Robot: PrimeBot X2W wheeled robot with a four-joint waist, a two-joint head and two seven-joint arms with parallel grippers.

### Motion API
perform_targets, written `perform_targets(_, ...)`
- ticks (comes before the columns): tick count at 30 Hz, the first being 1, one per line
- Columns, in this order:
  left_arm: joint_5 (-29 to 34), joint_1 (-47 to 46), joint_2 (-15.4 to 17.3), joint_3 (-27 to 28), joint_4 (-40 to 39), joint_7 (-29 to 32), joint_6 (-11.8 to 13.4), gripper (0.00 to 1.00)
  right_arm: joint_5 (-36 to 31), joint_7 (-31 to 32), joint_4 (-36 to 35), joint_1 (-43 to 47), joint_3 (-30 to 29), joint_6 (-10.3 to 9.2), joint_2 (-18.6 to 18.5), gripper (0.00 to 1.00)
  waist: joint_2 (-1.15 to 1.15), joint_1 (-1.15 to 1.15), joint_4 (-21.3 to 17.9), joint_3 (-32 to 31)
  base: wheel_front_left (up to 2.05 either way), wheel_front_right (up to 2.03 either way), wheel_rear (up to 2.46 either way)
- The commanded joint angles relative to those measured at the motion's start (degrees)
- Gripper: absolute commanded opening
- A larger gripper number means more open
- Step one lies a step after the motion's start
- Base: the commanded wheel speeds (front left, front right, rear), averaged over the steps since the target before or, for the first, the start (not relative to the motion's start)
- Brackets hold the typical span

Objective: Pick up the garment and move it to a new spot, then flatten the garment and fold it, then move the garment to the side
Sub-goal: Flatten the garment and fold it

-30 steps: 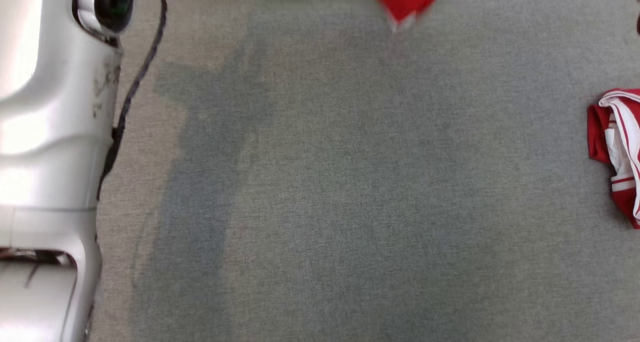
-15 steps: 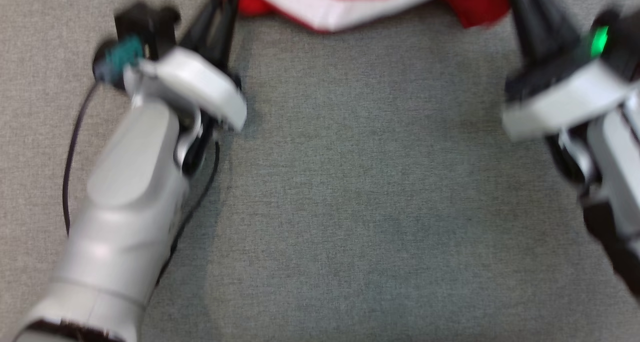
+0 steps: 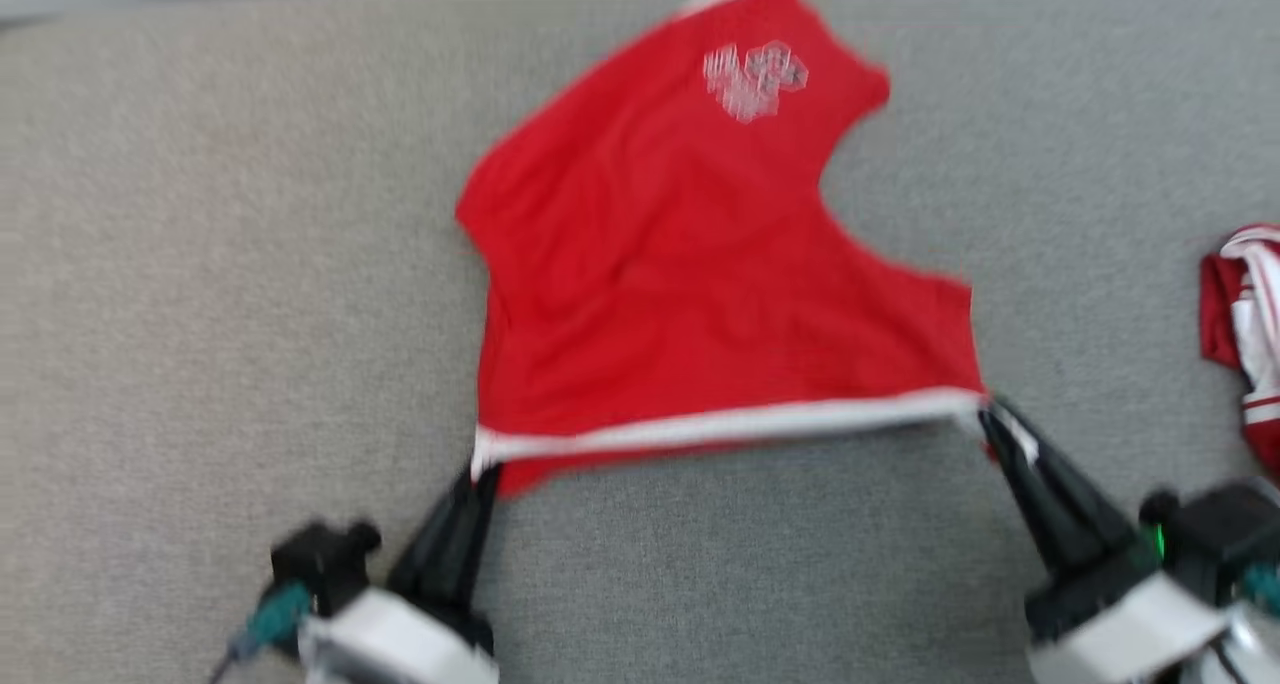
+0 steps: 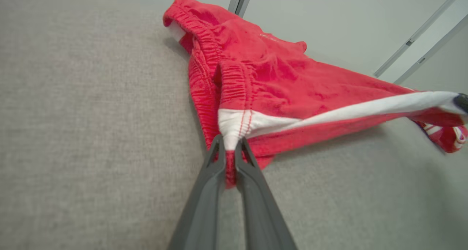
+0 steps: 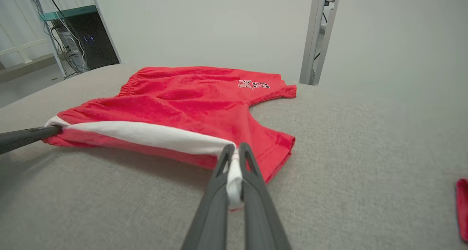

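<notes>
Stretching the red shorts flat on the grey surface

I judge that the flattening step is in hand. The red shorts (image 3: 690, 264) lie spread on the grey fabric surface (image 3: 200, 264), from the centre toward 12 o'clock in the head view, with the printed logo (image 3: 752, 76) on the far leg. The near side, with the white stripe (image 3: 720, 426), is pulled tight between my two grippers. The left gripper (image 3: 478, 476), at 7 o'clock, is clenched on the waistband end of the stripe. The right gripper (image 3: 988, 419), at 4 o'clock, is clenched on the hem end. Next, I think, I must lower this edge evenly, let go, then begin the fold. Another red-and-white garment (image 3: 1240, 324) lies at 3 o'clock, well apart.
</notes>
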Motion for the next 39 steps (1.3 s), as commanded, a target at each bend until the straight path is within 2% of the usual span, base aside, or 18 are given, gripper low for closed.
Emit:
perform_targets(1,-0.72,4.06,0.58,-0.15,-1.71,0.34,1.13,0.0,-0.29,-0.05,-0.36,4.0,-0.49,-0.01,-0.71,0.0,0.0,0.0,0.18,-7.19,0.0,0.0,0.0)
perform_targets(4,-2.69,15.12,1.01,-0.26,-7.66,2.17,4.32,0.0,2.15,-0.06,-2.36,13.14,-1.3,-0.01,-0.76,0.0,0.0,0.0,0.52,-10.46,0.0,0.0,0.0)
perform_targets(9,-6.82,28.02,3.03,-1.46,-22.06,9.12,7.66,0.0,5.93,0.94,-8.2,24.89,-6.69,-0.02,-2.2,0.0,0.0,0.0,3.08,-11.91,0.0,0.0,0.0)
perform_targets(13,-8.82,28.05,3.34,-1.09,-32.36,13.46,9.77,0.0,7.47,2.82,-12.75,22.37,-10.61,-0.01,-4.02,0.0,0.0,0.0,4.35,-10.02,0.0,0.0,0.0)
perform_targets(17,-8.85,18.81,1.57,-1.35,-35.74,18.26,10.62,0.0,9.58,5.2,-12.15,11.9,-10.77,-0.01,-6.13,0.0,0.0,0.0,6.4,-5.81,0.0,0.0,0.0)
perform_targets(21,-9.47,7.41,-1.86,-1.31,-30.29,21.46,11.07,0.0,12.13,7.61,-5.87,-1.03,-7.95,-0.01,-8.42,0.0,0.0,0.0,9.49,-2.56,0.0,0.0,0.0)
perform_targets(26,-6.61,-3.25,-4.94,-1.94,-16.41,21.01,12.06,0.0,16.27,9.47,7.86,-15.66,-1.71,-0.01,-8.32,0.0,0.0,0.0,12.72,-1.8,0.0,0.0,0.0)
perform_targets(28,-7.55,-5.85,-6.21,-2.54,-11.49,20.44,11.38,0.0,16.17,10.05,13.33,-20.95,1.58,-0.01,-8.62,0.0,0.0,0.0,13.72,-2.02,0.0,0.0,0.0)
perform_targets(31,-8.39,-11.12,-7.54,-5.04,-3.61,19.5,10.07,0.0,18.02,10.25,22.6,-29.34,6.61,-0.01,-7.09,0.0,0.0,0.0,15.17,-1.32,0.0,0.0,0.0)
perform_targets(38,-10.05,-16.47,-8.17,-7.47,3.29,17.05,10.21,0.0,18.93,9.41,31.02,-37.14,12.61,-0.01,-6.2,0.0,0.0,0.0,15.81,0.05,0.0,0.0,0.0)
perform_targets(39,-11.26,-18.25,-8.19,-8.79,5.18,16.27,10.4,0.0,18.73,9.0,34.18,-39.73,14.6,-0.01,-5.87,0.0,0.0,0.0,15.58,0.78,0.0,0.0,0.0)
